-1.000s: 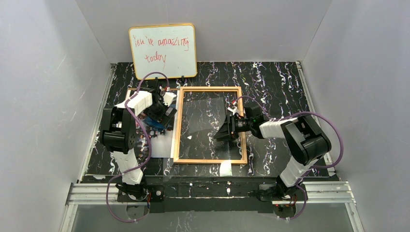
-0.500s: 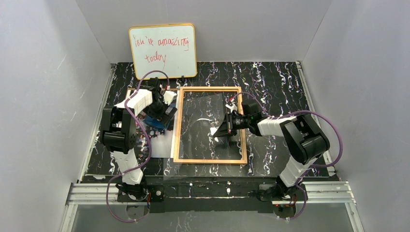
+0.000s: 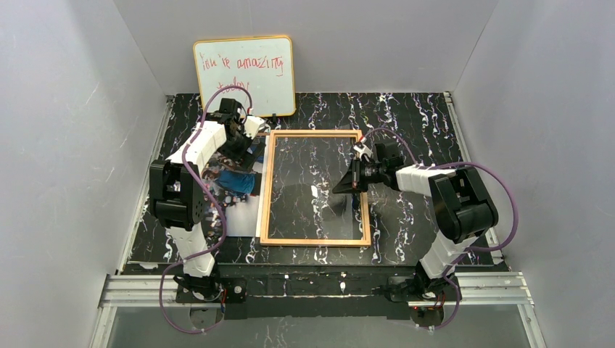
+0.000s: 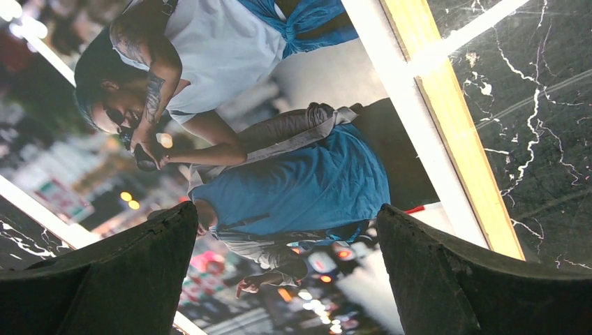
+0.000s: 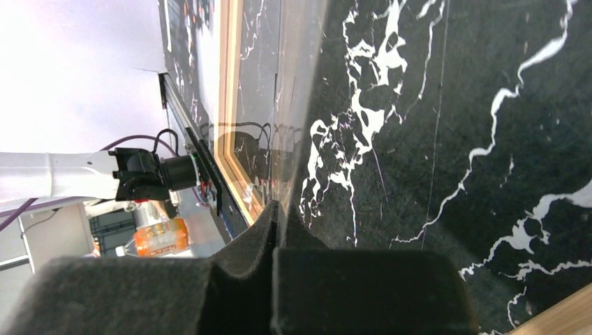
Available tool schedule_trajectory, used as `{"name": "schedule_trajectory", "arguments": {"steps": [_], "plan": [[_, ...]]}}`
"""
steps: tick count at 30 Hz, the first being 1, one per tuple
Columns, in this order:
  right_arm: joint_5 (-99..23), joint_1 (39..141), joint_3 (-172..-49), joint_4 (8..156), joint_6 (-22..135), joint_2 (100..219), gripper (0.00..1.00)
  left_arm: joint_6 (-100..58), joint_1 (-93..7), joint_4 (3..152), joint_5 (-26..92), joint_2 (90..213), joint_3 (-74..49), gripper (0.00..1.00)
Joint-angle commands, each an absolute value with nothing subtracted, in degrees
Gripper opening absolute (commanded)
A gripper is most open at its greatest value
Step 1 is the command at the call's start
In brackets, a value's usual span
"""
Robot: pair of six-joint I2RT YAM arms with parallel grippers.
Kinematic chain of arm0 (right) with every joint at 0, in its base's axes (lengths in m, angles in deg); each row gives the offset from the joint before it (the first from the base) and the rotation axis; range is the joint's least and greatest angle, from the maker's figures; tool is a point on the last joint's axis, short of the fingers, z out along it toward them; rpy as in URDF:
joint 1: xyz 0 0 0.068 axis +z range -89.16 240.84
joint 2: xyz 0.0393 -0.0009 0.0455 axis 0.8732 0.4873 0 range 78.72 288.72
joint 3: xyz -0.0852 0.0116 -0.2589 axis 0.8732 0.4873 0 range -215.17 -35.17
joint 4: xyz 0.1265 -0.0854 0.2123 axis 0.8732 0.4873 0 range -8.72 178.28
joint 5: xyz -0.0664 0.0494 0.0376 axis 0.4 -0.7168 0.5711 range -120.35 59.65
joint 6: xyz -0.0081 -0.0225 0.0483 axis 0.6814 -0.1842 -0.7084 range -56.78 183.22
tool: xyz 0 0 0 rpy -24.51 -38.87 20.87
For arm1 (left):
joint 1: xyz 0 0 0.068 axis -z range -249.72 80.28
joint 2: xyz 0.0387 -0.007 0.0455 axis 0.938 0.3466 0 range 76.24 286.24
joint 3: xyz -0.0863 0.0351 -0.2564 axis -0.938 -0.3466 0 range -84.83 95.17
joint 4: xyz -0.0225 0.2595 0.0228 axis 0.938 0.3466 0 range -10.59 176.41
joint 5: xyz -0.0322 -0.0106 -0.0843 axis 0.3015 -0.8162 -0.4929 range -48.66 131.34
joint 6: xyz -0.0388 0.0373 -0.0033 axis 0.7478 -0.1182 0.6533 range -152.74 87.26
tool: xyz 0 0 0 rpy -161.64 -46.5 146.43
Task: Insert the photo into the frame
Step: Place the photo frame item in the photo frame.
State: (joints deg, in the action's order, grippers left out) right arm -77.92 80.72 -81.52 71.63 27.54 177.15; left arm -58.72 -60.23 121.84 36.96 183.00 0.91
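The golden-wood frame [image 3: 265, 185] lies flat in the middle of the black marbled table. To its left lies the photo [image 3: 233, 181], a colour print of people in blue and white [image 4: 300, 174], its white edge against the frame's left rail [image 4: 454, 132]. My left gripper [image 3: 243, 141] hovers over the photo's far part, open [image 4: 285, 213], with nothing between the fingers. My right gripper [image 3: 348, 183] is over the frame's right side, shut [image 5: 276, 209] on the edge of the clear pane [image 5: 269, 105]. The pane [image 3: 308, 199] stands tilted inside the frame.
A yellow-rimmed whiteboard [image 3: 244, 76] with red handwriting leans on the back wall, just behind the left arm. Grey walls close in the table on three sides. A metal rail [image 3: 319, 284] runs along the near edge by the arm bases.
The right gripper has shut on the pane's edge and drawn back toward the frame's right rail. The left arm has swung toward the back, uncovering more of the photo.
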Motion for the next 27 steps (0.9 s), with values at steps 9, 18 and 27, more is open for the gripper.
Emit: {"name": "schedule_trajectory", "arguments": {"steps": [9,18,27], "plan": [[-79.80,78.68,-88.77,77.67,32.88,180.04,0.01,-57.63,-60.36,124.08,35.06,184.59,1.96,0.98],[-81.05,77.02,-89.89,78.76,33.08,181.25,0.01,-56.78,-60.32,122.66,34.61,185.14,0.42,0.98],[-80.51,75.80,-89.70,79.50,33.35,181.28,0.01,-56.47,-60.24,121.68,34.09,185.10,-1.14,0.98]]}}
